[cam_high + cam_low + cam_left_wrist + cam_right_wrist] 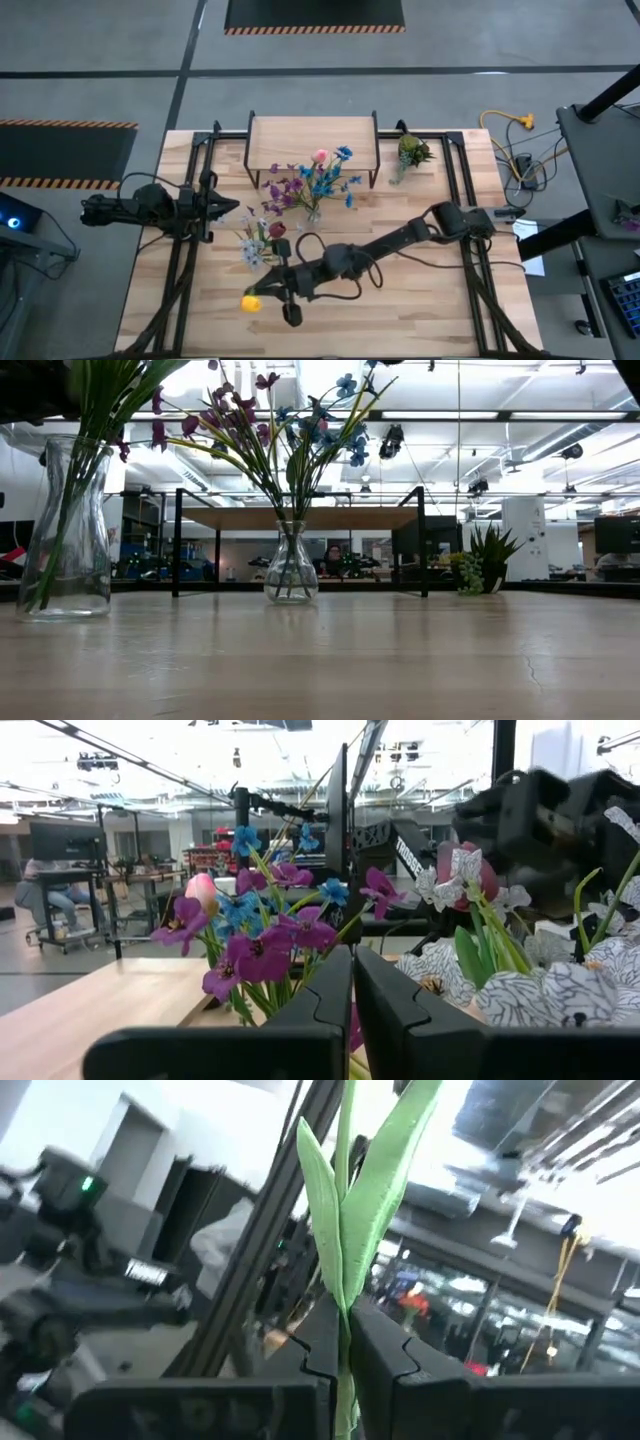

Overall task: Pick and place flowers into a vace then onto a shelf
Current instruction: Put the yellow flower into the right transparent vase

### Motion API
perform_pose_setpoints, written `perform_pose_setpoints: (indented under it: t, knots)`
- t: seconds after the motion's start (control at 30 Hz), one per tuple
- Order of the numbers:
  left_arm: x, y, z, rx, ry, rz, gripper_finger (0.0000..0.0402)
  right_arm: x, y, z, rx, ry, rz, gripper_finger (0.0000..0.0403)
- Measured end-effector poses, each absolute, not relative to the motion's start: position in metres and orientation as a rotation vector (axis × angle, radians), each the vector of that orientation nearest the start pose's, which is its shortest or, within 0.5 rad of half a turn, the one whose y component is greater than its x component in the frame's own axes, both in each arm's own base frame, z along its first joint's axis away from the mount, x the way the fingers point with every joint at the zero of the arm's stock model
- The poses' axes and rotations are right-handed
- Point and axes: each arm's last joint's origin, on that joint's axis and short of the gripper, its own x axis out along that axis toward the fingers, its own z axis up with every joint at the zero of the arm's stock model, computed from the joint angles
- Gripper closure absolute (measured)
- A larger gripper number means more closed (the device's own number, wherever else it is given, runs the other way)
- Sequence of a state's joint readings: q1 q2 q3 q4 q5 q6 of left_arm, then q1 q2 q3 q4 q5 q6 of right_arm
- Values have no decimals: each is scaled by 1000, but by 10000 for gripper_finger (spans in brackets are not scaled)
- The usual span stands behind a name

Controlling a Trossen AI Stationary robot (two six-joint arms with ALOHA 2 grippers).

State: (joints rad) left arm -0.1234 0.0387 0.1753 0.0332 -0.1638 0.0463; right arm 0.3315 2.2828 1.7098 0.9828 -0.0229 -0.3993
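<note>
Green leaves and stem of a flower [352,1210] fill the right wrist view, pinched between the right gripper's [343,1342] two dark fingers, which are nearly together around it.

From the high view, that right gripper [283,292] sits low over the near part of the table [430,290], and the yellow head of the held flower [251,303] shows just beside it. A second vase with whitish and dark red flowers [258,240] stands just beyond the gripper. Farther back, a vase with purple, blue and pink flowers [312,183] stands just in front of the shelf [312,139]. A short leafy sprig [410,153] stands right of the shelf. The left gripper [218,207] waits at the table's left side, pointing toward the vases.

Across the low view, a glass vase [66,532] with green stems stands close on the left; the vase of purple and blue flowers [291,565] stands mid-table, with the shelf [300,517] behind it and the sprig [484,558] to the right.

Past the left wrist's own fingers, the left gripper [352,982] shows a narrow slit between closed-up fingers, holding nothing. Purple, blue and pink blooms [255,925] stand ahead, whitish ones [540,990] beside.
</note>
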Motion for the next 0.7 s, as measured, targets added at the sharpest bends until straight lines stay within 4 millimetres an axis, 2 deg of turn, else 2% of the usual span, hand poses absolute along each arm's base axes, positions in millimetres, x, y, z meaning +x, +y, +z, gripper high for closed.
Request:
perform_pose_setpoints:
  t: [0.13,0.23,0.37,0.53,0.7]
  knots:
    - [86,-6,223,22,-166,44,402,490,170,246,-297,-361,288,394]
    - [86,-6,222,23,-160,44,402,476,165,243,-235,-302,297,394]
    - [86,-6,222,24,-157,43,402,442,157,250,-192,-269,276,394]
    - [86,-6,221,24,-153,42,402,396,148,248,-288,-300,121,394]
    - [86,-6,221,24,-153,43,402,374,120,237,-335,-423,-11,394]
